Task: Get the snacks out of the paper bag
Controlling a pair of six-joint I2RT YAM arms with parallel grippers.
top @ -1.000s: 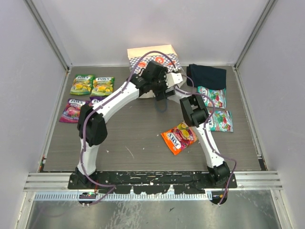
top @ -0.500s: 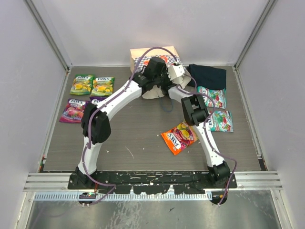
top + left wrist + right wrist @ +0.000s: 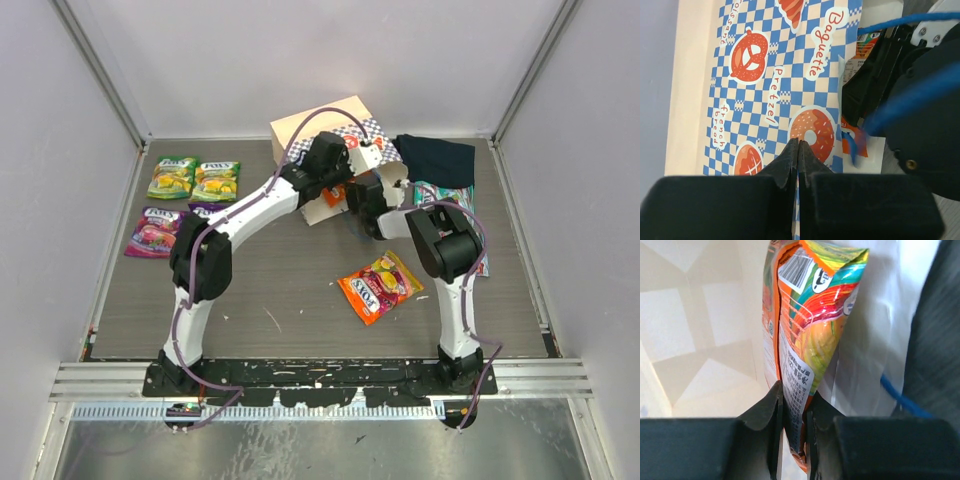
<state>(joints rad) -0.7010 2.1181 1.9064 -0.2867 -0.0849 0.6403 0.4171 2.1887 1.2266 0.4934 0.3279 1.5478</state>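
The paper bag (image 3: 318, 125) lies at the back of the table, its checkered band (image 3: 765, 75) facing the left wrist camera. My left gripper (image 3: 798, 143) is shut in front of the bag's checkered face. Inside the bag's pale interior (image 3: 700, 340), my right gripper (image 3: 795, 396) is shut on the lower edge of an orange snack pouch (image 3: 810, 315), which stands upright. A little of that pouch (image 3: 860, 57) shows beside the right gripper's black body (image 3: 890, 85). Another orange pouch (image 3: 375, 287) lies on the table.
Two green-yellow pouches (image 3: 195, 179) and purple ones (image 3: 150, 232) lie at the left. Teal-white pouches (image 3: 466, 252) lie at the right, partly under the right arm. A dark navy cloth (image 3: 435, 158) sits at the back right. Blue string handles (image 3: 910, 20) hang by the bag's mouth.
Both grippers closed: the left in front of the bag's checkered face, the right on the orange pouch inside. The right arm's elbow swung right, and the bag tilted.
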